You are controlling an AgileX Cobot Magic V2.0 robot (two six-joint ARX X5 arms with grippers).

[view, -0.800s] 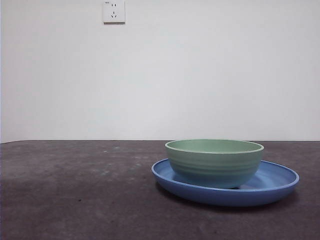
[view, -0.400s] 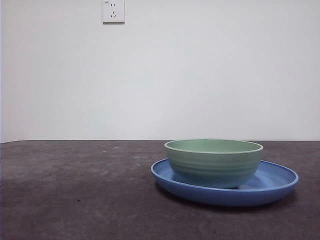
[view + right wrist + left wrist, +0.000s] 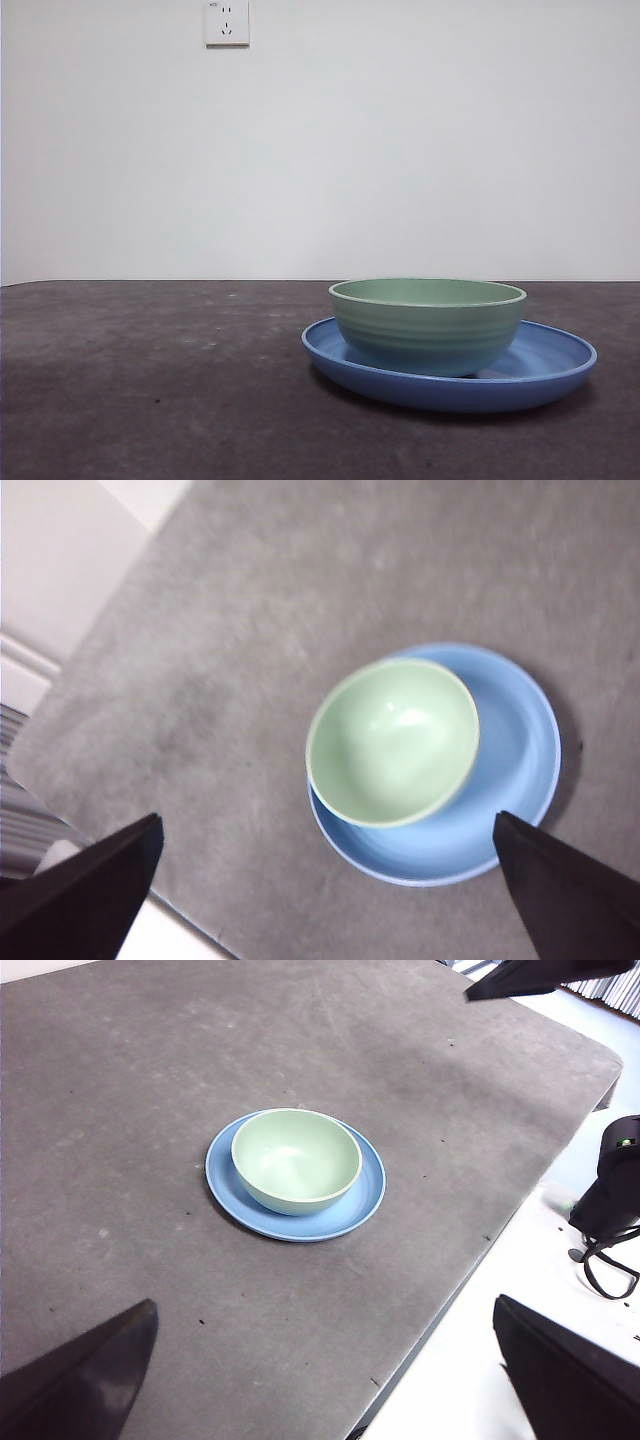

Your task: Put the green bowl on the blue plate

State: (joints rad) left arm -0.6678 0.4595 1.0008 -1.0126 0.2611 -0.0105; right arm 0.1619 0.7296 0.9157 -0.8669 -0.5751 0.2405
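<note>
Socket (image 3: 227, 22) high on white wall, far left; dark grey table (image 3: 150, 380) below; blue plate (image 3: 545, 365) flat on table right of centre, wide, shallow, glossy, low raised rim; green bowl (image 3: 428, 325) upright on plate, mouth up, pale sage, faint ridges round wall, lighter rim; bowl sits off-centre, toward plate's left side in front view; round, no long axis. Left gripper (image 3: 320, 1380) high above table, jaws spread wide, holding nothing; right gripper (image 3: 330, 900) above bowl, jaws likewise wide apart, empty.
</note>
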